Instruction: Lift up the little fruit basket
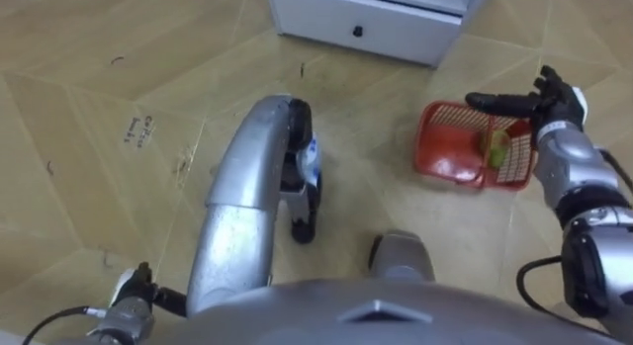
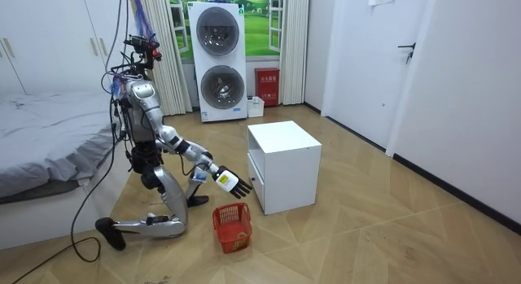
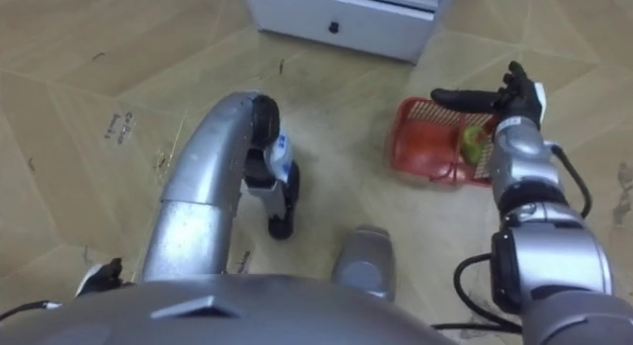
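Right hand (image 1: 542, 103), fingers spread, hovers over the fruit basket (image 1: 440, 165) at right; we judge a rim-only grasp could tip it, spilling the green fruit (image 1: 497, 145)

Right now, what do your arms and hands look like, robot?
My right hand has black fingers and a pale grey back. Its arm is a shiny silver tube, then black joints, with a dark cable looping alongside. My left hand looks dark, with a small white tag and a thin cable trailing off.
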`<state>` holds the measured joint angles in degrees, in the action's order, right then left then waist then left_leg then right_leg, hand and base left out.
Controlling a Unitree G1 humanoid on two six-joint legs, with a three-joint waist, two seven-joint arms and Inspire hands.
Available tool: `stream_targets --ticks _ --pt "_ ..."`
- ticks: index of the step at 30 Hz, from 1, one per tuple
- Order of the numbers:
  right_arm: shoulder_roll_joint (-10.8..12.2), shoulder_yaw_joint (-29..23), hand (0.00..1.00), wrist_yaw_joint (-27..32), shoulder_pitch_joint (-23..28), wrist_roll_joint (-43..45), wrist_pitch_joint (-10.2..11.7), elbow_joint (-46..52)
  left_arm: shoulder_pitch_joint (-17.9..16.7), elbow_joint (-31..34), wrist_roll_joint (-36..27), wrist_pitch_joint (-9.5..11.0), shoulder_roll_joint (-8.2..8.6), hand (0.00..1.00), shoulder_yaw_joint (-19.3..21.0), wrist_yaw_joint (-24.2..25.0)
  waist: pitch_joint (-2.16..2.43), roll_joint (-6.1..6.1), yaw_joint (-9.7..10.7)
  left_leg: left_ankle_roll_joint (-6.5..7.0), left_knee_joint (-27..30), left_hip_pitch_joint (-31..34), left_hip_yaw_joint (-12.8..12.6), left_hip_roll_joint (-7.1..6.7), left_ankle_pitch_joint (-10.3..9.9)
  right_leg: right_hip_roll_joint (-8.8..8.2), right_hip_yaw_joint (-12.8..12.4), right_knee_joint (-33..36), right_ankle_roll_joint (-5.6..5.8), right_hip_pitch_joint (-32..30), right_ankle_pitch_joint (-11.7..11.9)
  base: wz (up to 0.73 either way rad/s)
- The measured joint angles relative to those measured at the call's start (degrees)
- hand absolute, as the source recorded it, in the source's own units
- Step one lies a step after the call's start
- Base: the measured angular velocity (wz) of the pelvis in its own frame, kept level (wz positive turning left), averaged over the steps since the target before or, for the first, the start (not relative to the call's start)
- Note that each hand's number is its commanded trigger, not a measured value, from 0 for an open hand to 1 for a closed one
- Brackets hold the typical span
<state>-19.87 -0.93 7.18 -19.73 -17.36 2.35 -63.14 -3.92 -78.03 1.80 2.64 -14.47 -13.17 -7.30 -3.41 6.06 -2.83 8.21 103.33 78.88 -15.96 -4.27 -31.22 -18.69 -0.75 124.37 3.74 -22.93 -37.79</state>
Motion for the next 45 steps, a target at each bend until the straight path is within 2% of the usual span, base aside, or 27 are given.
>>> stream_targets --ticks 2,6,10,15,18,32,34,35,36,37,45 --pt "-0.03 0.69 0.0 0.14 0.0 -0.03 0.01 -0.69 -0.02 -0.03 -0.05 -0.29 -0.02 0.0 -0.07 0.26 0.06 -0.2 -0.24 -0.51 -0.29 0.01 -0.12 0.64 -0.02 0.28 -0.56 0.24 0.02 -0.79 0.01 -0.1" --pt "-0.07 1.33 0.0 0.21 0.0 -0.87 0.01 -1.53 -0.01 0.06 -0.07 -0.23 -0.03 0.0 -1.65 1.49 0.21 -0.49 -0.3 -1.46 -0.68 0.2 0.29 0.99 0.32 0.84 -0.85 0.59 0.01 -1.46 0.0 -0.02" --pt "-0.35 2.29 0.0 0.07 0.02 -1.49 0.0 -1.55 -0.02 0.42 -0.05 -0.23 -0.03 0.0 -2.4 2.17 0.34 -0.81 -0.77 -1.52 -0.69 0.32 0.31 1.42 0.35 1.06 -0.9 0.97 -0.07 -2.0 -0.05 -0.04" --pt "-0.67 3.18 0.0 -0.61 0.03 -2.54 -0.11 -3.58 -0.08 0.54 -0.27 -0.23 -0.04 0.0 -2.85 2.78 0.8 -1.94 -1.2 -1.56 -0.72 0.45 0.24 1.45 0.39 1.01 -0.9 1.19 -0.06 -2.26 -0.06 0.0" --pt "-0.79 3.18 0.0 -0.68 0.36 -2.61 -1.18 -4.07 -0.08 0.54 -1.75 -0.25 -0.04 0.0 -2.84 2.89 0.79 -2.29 -1.49 -1.73 -0.98 0.56 -0.02 1.51 0.47 0.84 -1.2 1.31 -0.02 -2.73 -0.08 0.0" --pt "-1.71 4.35 0.0 -4.47 0.34 -2.82 -1.16 -7.48 0.01 0.44 -4.57 -0.24 -0.04 0.0 -2.83 5.7 0.78 -2.65 -2.43 -2.01 -1.65 0.78 -0.89 1.52 0.66 0.06 -1.85 1.38 0.1 -3.74 -0.15 0.0" --pt "-1.81 4.35 0.51 -4.88 0.33 -2.82 -1.16 -7.95 0.01 0.44 -4.58 -0.24 -0.04 0.0 -2.83 5.73 0.78 -2.66 -2.52 -2.01 -1.74 0.79 -1.05 1.53 0.66 -0.08 -2.06 1.43 0.11 -3.9 -0.16 0.0" --pt "-1.83 4.35 0.63 -4.88 0.33 -2.83 -1.17 -8.13 0.0 0.44 -4.58 -0.25 -0.04 0.0 -2.83 5.73 0.77 -2.71 -2.55 -2.01 -1.77 0.79 -1.13 1.53 0.66 -0.15 -2.16 1.43 0.12 -3.97 -0.16 0.0" --pt "-1.83 4.35 0.7 -4.88 0.33 -2.84 -1.17 -8.17 0.0 0.44 -4.58 -0.25 -0.04 0.0 -2.83 5.73 0.78 -2.77 -2.55 -2.01 -1.81 0.8 -1.17 1.54 0.66 -0.17 -2.21 1.43 0.12 -4.04 -0.16 0.0" --pt "-1.83 4.35 1.0 -4.89 0.33 -2.84 -1.17 -8.17 0.0 0.46 -4.59 -0.24 -0.04 0.0 -2.82 5.73 0.78 -2.79 -2.55 -2.01 -1.82 0.8 -1.17 1.54 0.66 -0.17 -2.21 1.43 0.12 -4.05 -0.17 0.0" --pt "-1.92 4.35 1.0 -4.87 0.31 -2.78 -1.21 -8.62 0.03 0.5 -4.59 -0.25 -0.03 0.0 -2.81 5.73 0.77 -2.78 -3.67 -2.04 -1.96 0.81 -1.17 1.6 0.66 -0.17 -2.19 1.42 0.14 -4.2 -0.18 0.0"
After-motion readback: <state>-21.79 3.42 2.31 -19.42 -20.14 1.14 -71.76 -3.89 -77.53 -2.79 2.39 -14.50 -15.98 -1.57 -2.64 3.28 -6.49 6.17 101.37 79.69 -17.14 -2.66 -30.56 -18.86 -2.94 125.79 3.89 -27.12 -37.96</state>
